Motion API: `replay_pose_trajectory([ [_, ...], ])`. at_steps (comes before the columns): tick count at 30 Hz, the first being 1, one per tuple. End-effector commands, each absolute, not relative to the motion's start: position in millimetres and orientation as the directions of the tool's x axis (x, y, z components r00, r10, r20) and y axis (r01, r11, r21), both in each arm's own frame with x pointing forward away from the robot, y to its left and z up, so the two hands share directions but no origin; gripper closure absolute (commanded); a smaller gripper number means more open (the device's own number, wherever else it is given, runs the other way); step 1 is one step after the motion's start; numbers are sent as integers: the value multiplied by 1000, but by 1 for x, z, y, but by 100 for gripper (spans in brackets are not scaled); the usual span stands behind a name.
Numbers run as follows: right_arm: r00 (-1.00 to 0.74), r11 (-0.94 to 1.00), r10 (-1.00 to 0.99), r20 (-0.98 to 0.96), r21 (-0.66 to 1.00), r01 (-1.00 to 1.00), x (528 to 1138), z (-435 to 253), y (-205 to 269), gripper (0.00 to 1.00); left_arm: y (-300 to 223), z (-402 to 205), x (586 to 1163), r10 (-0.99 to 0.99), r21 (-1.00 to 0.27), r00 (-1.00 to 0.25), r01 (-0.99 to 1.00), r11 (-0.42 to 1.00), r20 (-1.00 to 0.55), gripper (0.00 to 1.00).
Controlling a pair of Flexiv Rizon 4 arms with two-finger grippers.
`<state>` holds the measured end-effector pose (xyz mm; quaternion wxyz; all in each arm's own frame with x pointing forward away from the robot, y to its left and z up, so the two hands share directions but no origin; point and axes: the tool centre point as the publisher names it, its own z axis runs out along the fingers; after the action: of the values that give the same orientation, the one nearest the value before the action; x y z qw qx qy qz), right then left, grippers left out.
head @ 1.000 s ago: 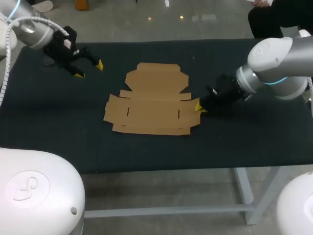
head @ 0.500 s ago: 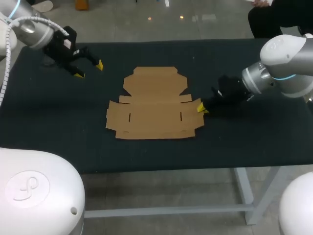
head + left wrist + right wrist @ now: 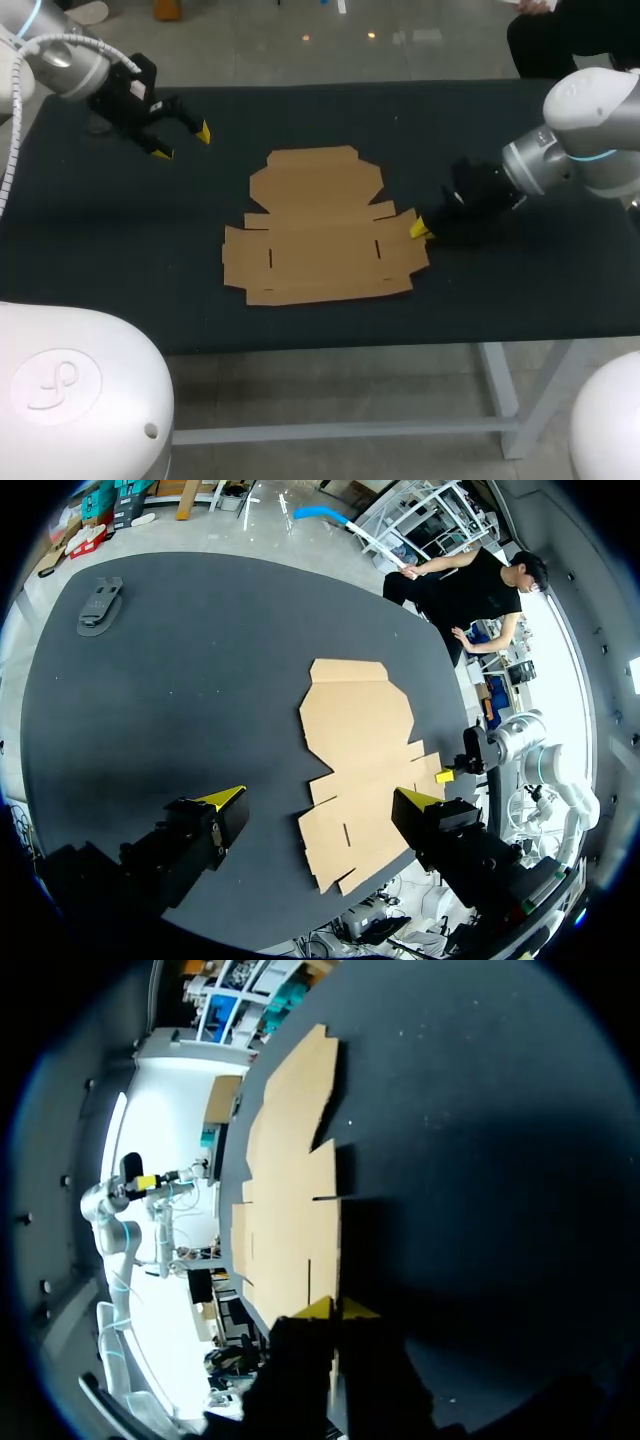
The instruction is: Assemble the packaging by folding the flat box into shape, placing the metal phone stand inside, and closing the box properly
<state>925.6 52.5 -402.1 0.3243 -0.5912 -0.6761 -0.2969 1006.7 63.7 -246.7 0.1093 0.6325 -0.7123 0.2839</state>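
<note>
A flat brown cardboard box (image 3: pixel 320 235) lies unfolded in the middle of the black table. My right gripper (image 3: pixel 420 229) is shut on the edge of its right-hand flap, low over the table. From the right wrist, the yellow tips (image 3: pixel 335 1310) sit pressed together at the cardboard's (image 3: pixel 290 1190) near edge. My left gripper (image 3: pixel 182 142) hangs open at the far left, well apart from the box, with nothing between its fingers. Its own view shows the box (image 3: pixel 365 750) ahead of the spread tips (image 3: pixel 322 798). A dark grey phone stand (image 3: pixel 98 605) lies far off near the table's edge.
The black table (image 3: pixel 500 130) has bare room to the right of and behind the box. Its front edge runs close below the box's front flap. My right arm's grey forearm (image 3: pixel 590 140) hangs over the right side.
My right gripper has drawn back to the right and toward the front edge. The flat box slid with it and turned slightly. The left arm has stayed put.
</note>
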Motion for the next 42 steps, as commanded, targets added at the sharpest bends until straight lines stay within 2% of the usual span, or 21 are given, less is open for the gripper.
replay_pose_trajectory([
  [1,-92,130,601,794,16,991,926,-404,50,100,63,-245,1006,-842,-263,-173,-964,39,511,0],
  [30,-50,98,617,785,-14,995,917,-408,48,100,63,-245,1006,-842,-263,-173,-964,39,511,0],
  [31,-49,97,617,785,-15,995,917,-408,48,70,63,-245,1006,-842,-263,-173,-964,39,511,0],
  [34,-45,94,617,786,-16,995,916,-406,47,20,63,-245,1006,-842,-263,-173,-964,39,511,0],
  [35,-44,91,616,786,-15,996,916,-405,46,5,63,-245,1006,-842,-263,-173,-964,39,511,0],
  [36,-42,86,617,785,-14,996,918,-403,44,0,63,-245,1006,-842,-263,-173,-964,39,511,0],
  [42,-55,80,646,762,4,997,919,-378,28,0,63,-245,1006,-842,-263,-173,-964,39,511,0],
])
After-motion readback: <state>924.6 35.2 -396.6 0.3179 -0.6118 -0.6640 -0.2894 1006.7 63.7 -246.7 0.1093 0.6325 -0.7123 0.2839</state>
